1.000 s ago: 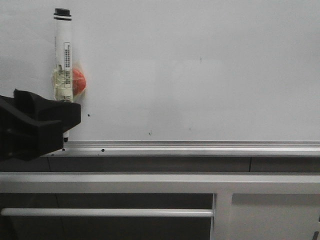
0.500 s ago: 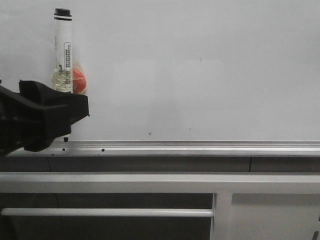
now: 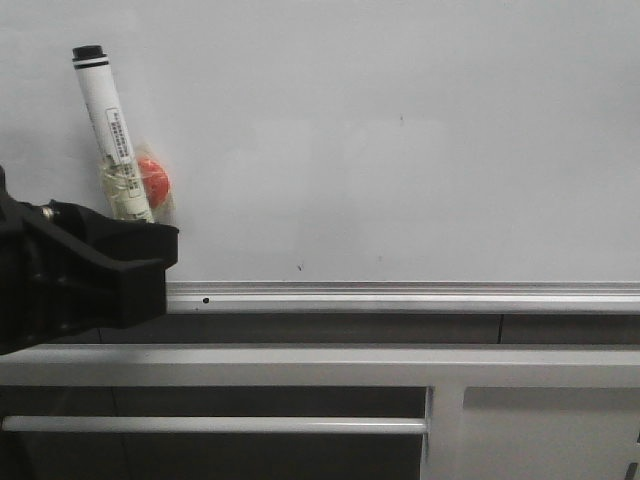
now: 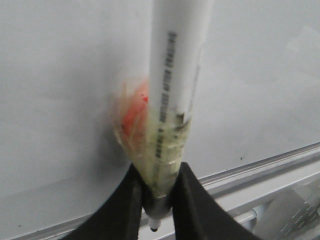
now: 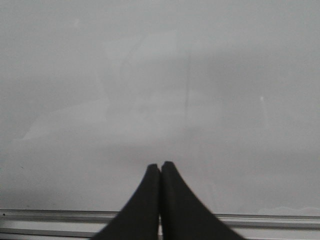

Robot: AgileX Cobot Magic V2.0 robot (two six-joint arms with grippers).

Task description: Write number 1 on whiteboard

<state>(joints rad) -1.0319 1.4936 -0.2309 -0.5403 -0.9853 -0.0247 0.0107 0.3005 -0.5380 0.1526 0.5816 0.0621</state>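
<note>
The black left gripper [image 4: 156, 212] is clamping a white cylindrical marker [image 3: 112, 132], tilting over the large pale glossy whiteboard [image 3: 420, 140]; its wrist view is showing the tip. The right gripper [image 5: 160, 172], jaws pressed together, is facing a thin dark stroke [image 5: 187, 82], unseen from the front.

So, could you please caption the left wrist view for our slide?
Left gripper clamps a white marker, tip down, above the whiteboard near its edge rail.

Left hand [image 4: 156, 200] is clamped with fingers nearly together; right hand [image 5: 160, 170] is fully closed.
</note>
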